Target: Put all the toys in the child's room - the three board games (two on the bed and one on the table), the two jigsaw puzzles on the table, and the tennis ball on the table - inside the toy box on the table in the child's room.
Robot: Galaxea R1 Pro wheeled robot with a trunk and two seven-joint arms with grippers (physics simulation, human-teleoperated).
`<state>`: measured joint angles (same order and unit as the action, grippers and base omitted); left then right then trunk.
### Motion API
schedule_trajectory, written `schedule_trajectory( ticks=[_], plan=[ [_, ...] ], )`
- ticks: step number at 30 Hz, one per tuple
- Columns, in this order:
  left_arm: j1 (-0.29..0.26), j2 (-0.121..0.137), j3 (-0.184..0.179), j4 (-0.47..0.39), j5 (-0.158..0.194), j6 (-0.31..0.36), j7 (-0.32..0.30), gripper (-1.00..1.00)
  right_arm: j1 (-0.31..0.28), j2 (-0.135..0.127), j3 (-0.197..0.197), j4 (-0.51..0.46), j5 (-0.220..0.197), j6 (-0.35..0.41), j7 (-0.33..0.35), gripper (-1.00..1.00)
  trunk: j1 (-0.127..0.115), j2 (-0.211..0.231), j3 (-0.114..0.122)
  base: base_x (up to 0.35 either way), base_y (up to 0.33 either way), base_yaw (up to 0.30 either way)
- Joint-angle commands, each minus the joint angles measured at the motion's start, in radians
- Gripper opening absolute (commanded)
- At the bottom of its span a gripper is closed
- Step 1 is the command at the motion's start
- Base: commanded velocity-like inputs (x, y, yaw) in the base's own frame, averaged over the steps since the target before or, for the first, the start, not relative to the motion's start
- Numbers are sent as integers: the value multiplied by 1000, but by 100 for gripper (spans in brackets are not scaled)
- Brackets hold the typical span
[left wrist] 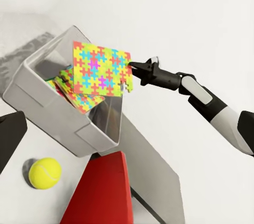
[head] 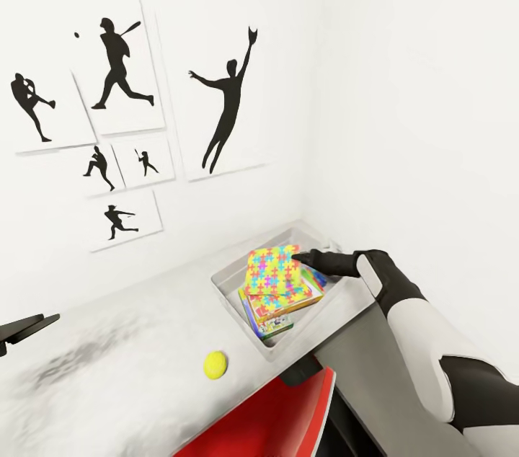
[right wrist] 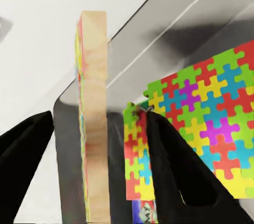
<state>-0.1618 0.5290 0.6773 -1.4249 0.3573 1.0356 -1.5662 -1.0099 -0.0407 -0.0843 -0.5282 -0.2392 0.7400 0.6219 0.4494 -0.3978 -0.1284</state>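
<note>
The light grey toy box (head: 229,282) (left wrist: 37,94) stands on the table (head: 108,378) near the corner of the room. It holds stacked board games (head: 272,325) and a jigsaw puzzle (left wrist: 64,83) (right wrist: 211,128). A second jigsaw puzzle (head: 274,273) (left wrist: 100,68) (right wrist: 94,102) tilts over the box, one edge between the fingers of my right gripper (head: 303,258) (left wrist: 132,73). Those fingers are open, with gaps on both sides of the slab. The tennis ball (head: 215,365) (left wrist: 44,172) lies on the table in front of the box. My left gripper (head: 21,334) hovers open at the far left, its finger (left wrist: 10,136) clear of the ball.
A red chair (head: 281,414) (left wrist: 100,192) sits tucked under the table's front edge below the box. Black sports-silhouette pictures (head: 119,68) hang on the wall behind. White walls close the corner right behind the box. A lower dark grey side section (head: 353,363) runs beneath my right arm.
</note>
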Motion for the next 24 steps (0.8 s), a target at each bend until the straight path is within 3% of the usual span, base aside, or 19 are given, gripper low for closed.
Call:
schedule_trajectory(
  ticks=[1,24],
  plan=[
    [-1,1,0,0,-1,11,-5,100,-1,1,2,0,0,6,2,100,1,-2,-2,0,0,0],
    [-1,0,0,0,-1,11,-5,100,5,-3,15,-20,-1,13,5,100,1,-2,-2,0,0,0]
  ],
)
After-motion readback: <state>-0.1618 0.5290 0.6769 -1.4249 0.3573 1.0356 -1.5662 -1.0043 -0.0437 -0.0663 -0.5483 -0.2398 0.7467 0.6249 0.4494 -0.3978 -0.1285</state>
